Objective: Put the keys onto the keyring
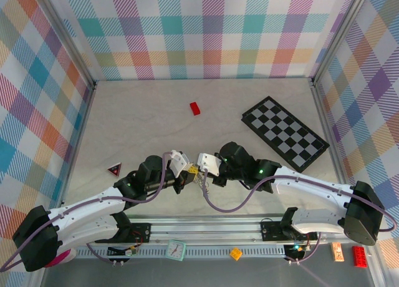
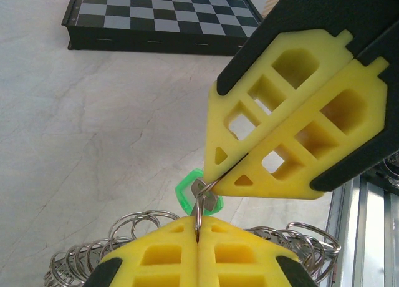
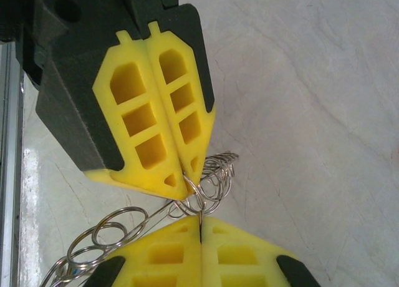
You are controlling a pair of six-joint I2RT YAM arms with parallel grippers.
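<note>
My left pincer was clamped shut on a thin wire of the keyring, its bunched silver loops spreading to both sides of my fingers, over the table near the middle of its near edge. My right pincer was closed too, almost tip to tip with the left, nipping that ring wire. 1 chequered board lay well apart, toward the far right corner.
</note>
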